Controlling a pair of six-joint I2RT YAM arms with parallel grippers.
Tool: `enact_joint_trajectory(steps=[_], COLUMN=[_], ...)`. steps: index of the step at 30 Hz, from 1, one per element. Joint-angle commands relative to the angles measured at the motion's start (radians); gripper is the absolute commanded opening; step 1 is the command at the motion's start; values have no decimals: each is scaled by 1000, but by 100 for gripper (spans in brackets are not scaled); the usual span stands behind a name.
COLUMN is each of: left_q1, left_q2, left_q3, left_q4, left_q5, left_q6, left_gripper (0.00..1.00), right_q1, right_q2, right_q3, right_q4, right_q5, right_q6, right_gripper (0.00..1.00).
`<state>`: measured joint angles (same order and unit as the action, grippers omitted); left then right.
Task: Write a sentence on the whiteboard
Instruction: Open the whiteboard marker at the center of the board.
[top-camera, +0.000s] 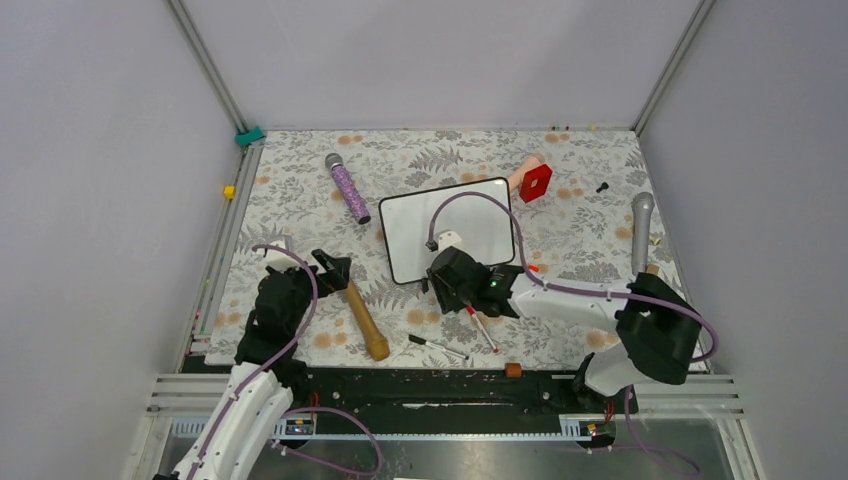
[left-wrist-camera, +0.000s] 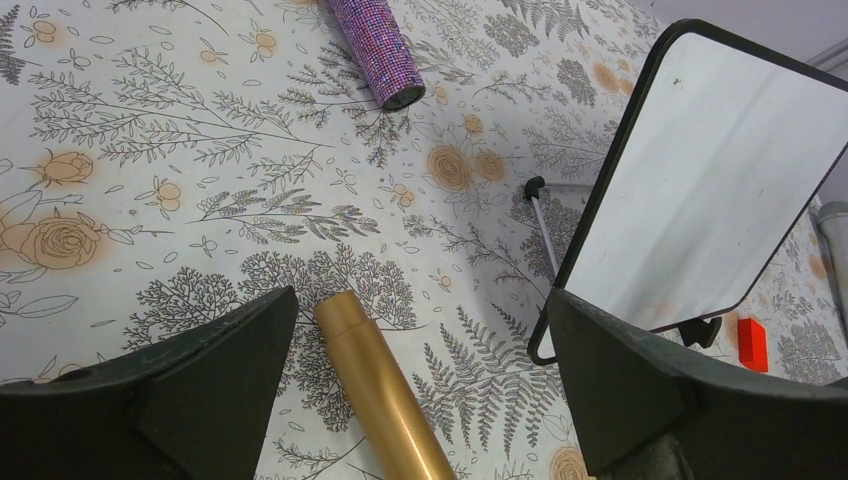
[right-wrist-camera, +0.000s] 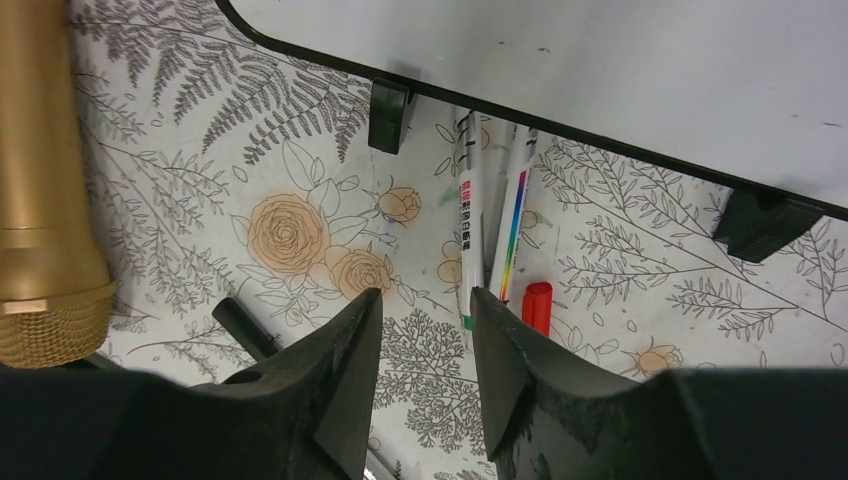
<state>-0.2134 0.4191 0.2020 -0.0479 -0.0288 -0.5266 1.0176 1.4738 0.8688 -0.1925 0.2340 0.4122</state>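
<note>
Seen from above, the whiteboard (top-camera: 405, 235) sat near the middle of a floral-patterned surface (top-camera: 300, 180), between a purple glitter microphone (top-camera: 348, 188) and a red block (top-camera: 536, 182). The right end effector (right-wrist-camera: 425, 310) hovered at the board's near edge with its jaws partly apart and nothing clamped between them. Its wrist view showed two white markers (right-wrist-camera: 467, 220) lying side by side just beside the board's black foot (right-wrist-camera: 390, 112); one marker's tip reached into the gap between the jaws. The left end effector (left-wrist-camera: 420, 310) stood wide open and empty to the left of the board, above a gold microphone (left-wrist-camera: 380, 400) lying on the surface.
</note>
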Motion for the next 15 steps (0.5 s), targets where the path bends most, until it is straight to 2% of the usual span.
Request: enact_joint_trajectory(steps=[1,15], left_q1=[-1,-1], left_q2=[2,10], left_q3=[-4,-4], left_q4=[68,77], left_q5=[24,24], left_q6=[15,15], left_gripper=[98,97], right_q1=[17,18], right_q2=[68,224], right_q3=[63,80], right_q4=[2,-14], right_q5=[57,86], right_q6=[4,-1], right_gripper=[44,41])
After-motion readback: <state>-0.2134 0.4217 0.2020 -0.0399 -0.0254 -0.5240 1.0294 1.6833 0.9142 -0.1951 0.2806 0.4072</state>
